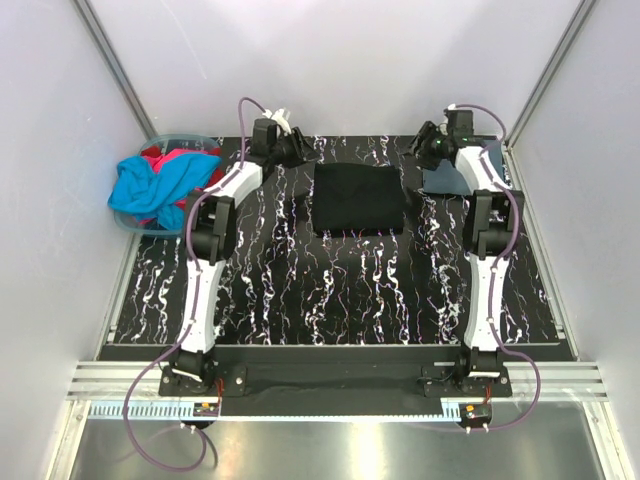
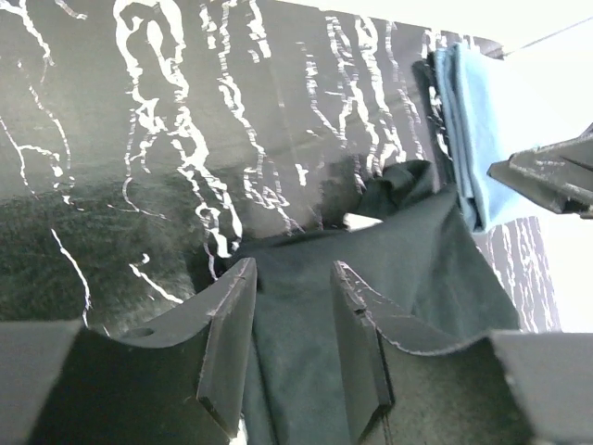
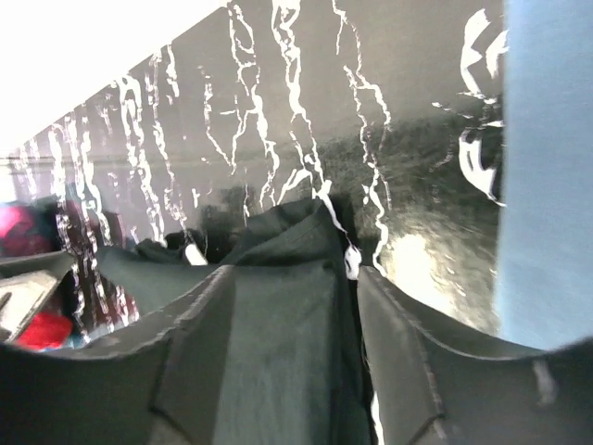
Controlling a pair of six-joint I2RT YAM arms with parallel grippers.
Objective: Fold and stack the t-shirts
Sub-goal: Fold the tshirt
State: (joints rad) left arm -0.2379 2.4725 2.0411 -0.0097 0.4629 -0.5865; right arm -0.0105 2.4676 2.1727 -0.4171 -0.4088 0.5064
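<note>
The left gripper (image 2: 292,273) and right gripper (image 3: 296,278) both hang with jaws apart over the far corners of the folded black t-shirt (image 1: 358,198) (nothing pinched), which lies far-centre on the table (image 1: 300,290).

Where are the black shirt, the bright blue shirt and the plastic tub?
black shirt (image 1: 358,198), top view, middle of the folded cloth.
bright blue shirt (image 1: 155,188), top view, middle of the crumpled heap.
plastic tub (image 1: 183,134), top view, far rim.

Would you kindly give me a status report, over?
Left gripper open, right gripper open, at far corners of black shirt. Shirt folded, flat. Nothing blocking.
</note>
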